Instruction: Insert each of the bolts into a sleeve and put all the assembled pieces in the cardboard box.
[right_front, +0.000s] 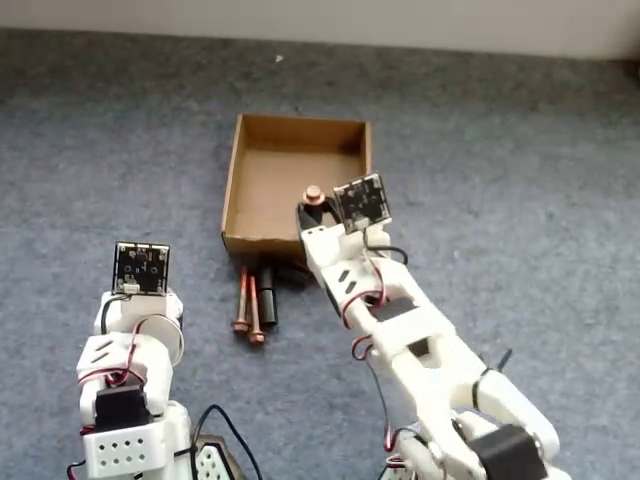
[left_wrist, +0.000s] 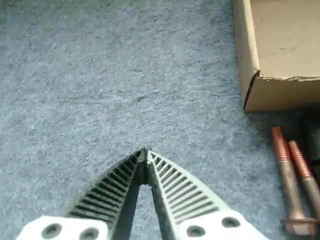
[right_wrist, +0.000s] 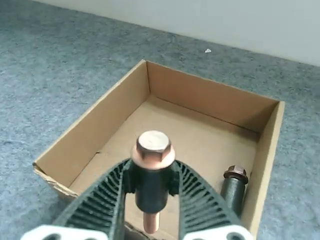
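Right gripper (right_wrist: 151, 172), arm outstretched, pinches a sleeved bolt (right_wrist: 153, 150) upright above the cardboard box's (right_wrist: 200, 95) near wall (left gripper (left_wrist: 146, 154), fingers pressed together).

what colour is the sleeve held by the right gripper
Black sleeve, with a copper-coloured bolt through it; the right wrist view shows it best.

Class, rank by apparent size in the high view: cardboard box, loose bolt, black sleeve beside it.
1. cardboard box
2. loose bolt, longer
3. black sleeve, shorter but thicker, so those two are close
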